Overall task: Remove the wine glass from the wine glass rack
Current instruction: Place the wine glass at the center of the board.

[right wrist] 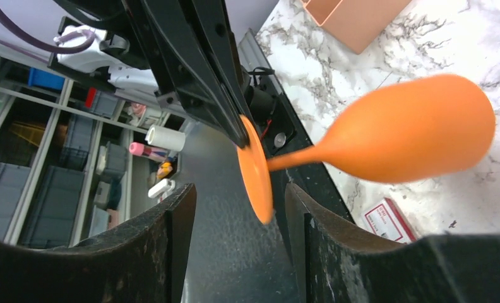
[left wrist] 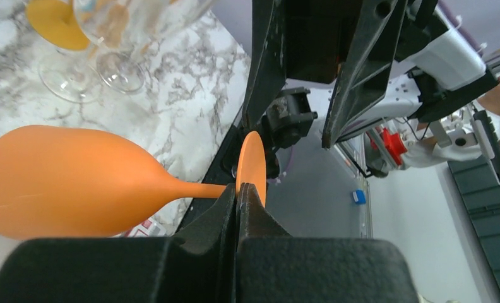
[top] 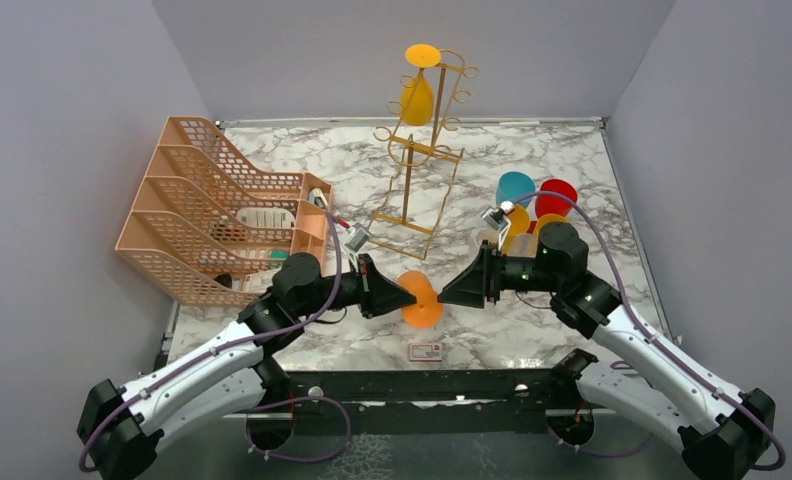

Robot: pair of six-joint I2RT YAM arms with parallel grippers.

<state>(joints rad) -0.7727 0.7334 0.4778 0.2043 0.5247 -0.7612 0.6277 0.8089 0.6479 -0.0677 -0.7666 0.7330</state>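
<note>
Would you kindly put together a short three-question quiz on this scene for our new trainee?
1. True or false: the left gripper is shut on the foot of the orange glass.
2. What colour is the hanging glass on the rack? A red, B yellow, C teal.
3. Fill in the gap: the jaws of the right gripper stand ___ on either side of the orange glass's foot, not touching it.

Key: 1 true; 2 B; 3 open.
</note>
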